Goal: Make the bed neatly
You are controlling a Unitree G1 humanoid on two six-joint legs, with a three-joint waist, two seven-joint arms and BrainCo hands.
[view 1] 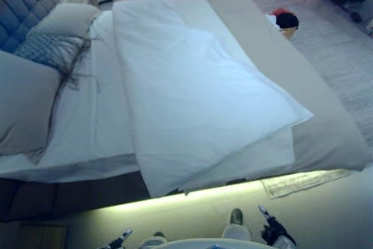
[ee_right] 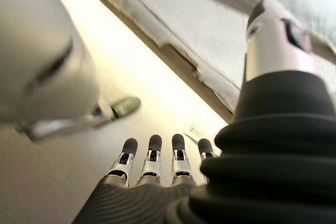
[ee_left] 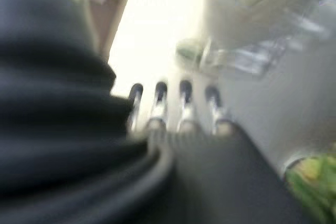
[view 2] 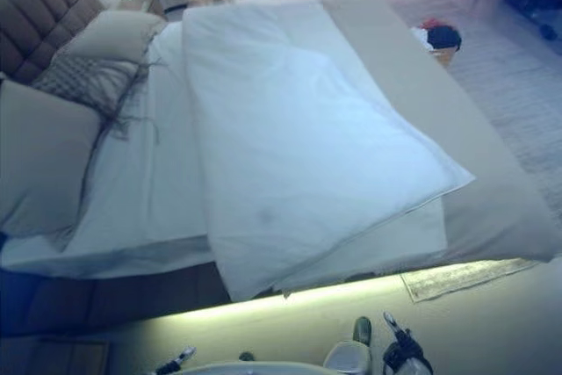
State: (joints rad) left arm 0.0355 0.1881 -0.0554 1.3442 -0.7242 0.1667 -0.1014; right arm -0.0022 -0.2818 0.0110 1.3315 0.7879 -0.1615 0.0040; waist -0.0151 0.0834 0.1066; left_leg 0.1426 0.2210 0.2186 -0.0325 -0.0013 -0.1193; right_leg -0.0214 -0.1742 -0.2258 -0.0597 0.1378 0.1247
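Note:
A white duvet [view 1: 192, 97] lies folded over the middle of the bed, its near corner hanging over the bedside and one corner pointing toward the beige cover [view 1: 315, 115] at the foot end. The white sheet [view 1: 99, 115] shows bare between the duvet and the pillows [view 1: 23, 103]. My left hand [view 1: 119, 238] and right hand [view 1: 274, 228] hang low beside the bed, apart from the bedding. In its wrist view the right hand [ee_right: 152, 156] has straight fingers and holds nothing. The left hand [ee_left: 173, 103] also shows straight, empty fingers.
A grey patterned cushion [view 1: 49, 48] with loose tassels and a second pillow [view 1: 67, 18] lean by the tufted headboard [view 1: 17, 10]. A basket of red and black clothes [view 1: 284, 21] stands on the grey rug [view 1: 344, 68] beyond the bed. A small mat [view 1: 303, 182] lies on the floor.

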